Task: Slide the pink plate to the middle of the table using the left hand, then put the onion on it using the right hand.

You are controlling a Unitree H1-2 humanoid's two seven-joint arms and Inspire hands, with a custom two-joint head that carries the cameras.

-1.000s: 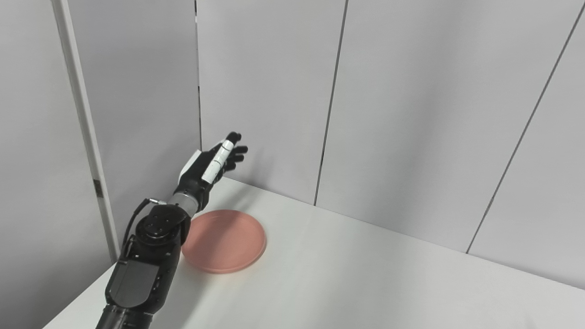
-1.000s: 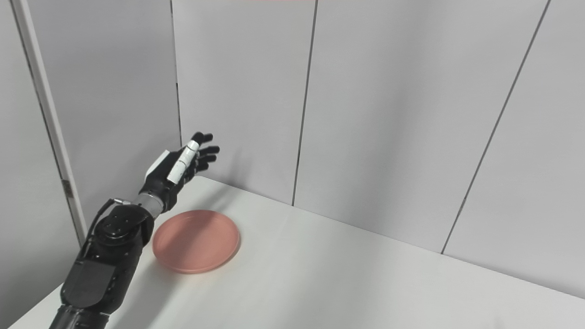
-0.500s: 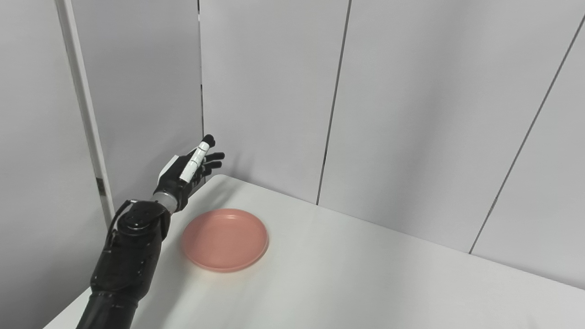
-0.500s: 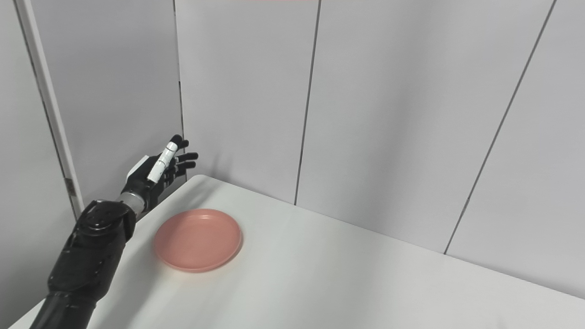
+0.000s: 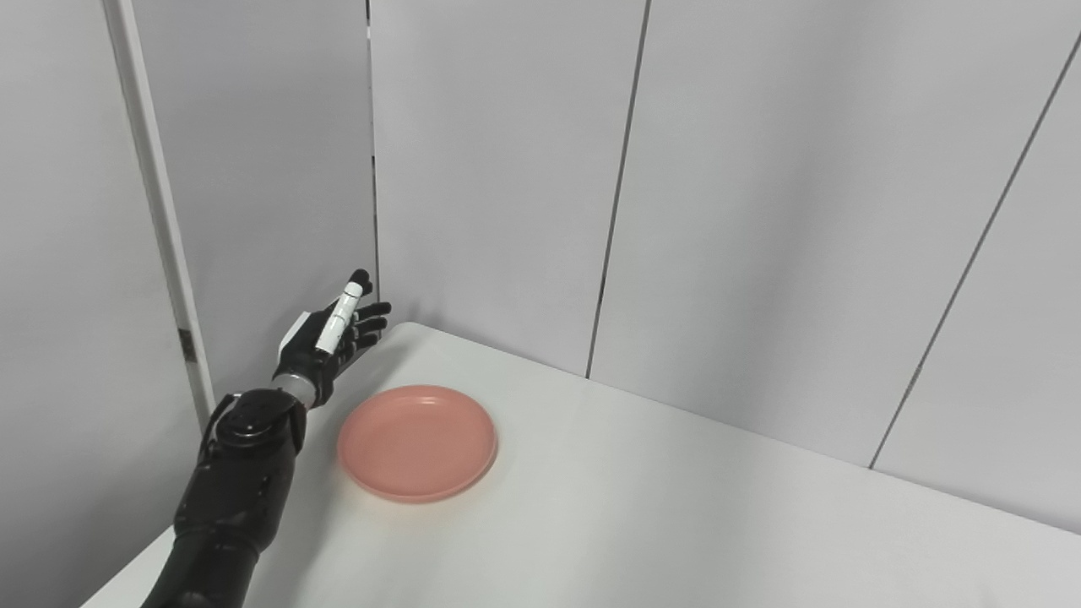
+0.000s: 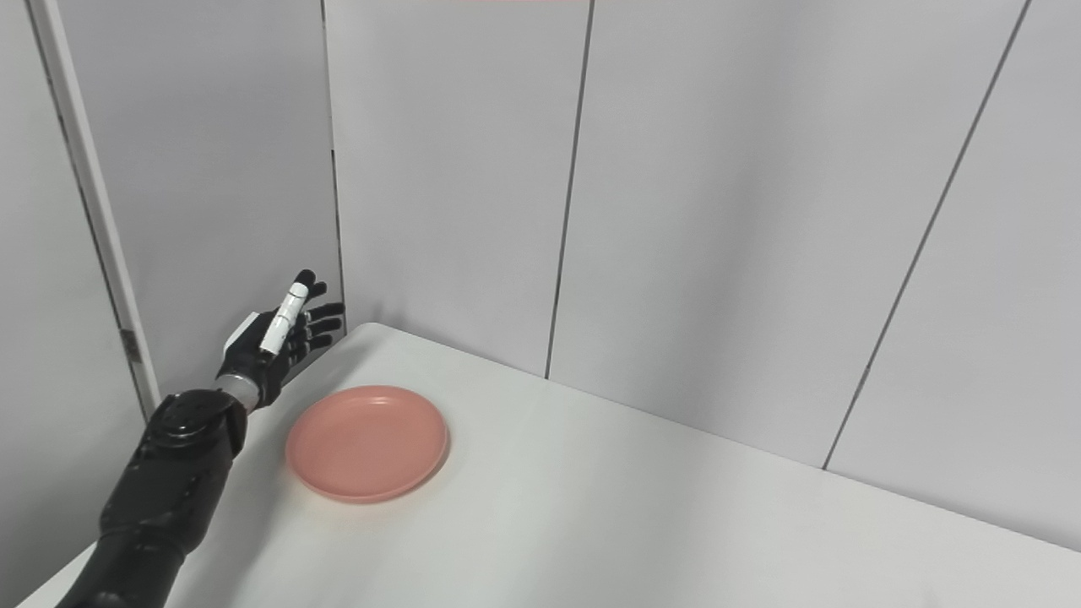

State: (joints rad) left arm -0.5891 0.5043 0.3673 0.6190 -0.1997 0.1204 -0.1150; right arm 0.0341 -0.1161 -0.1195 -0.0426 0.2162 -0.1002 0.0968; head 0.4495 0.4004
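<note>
Right eye view — less wall left of left hand [image 6: 274, 338].

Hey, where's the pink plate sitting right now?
The pink plate lies flat on the white table near its far left corner, just right of the open left hand, which isn't touching it.

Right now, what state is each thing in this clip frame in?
pink plate: empty, flat on the table, near its left end, untouched.
left robot hand: open, fingers spread, raised beside the table's far left corner, holding nothing.
table: white, bearing only the plate.
right robot hand: not in view.
onion: not in view.
</note>
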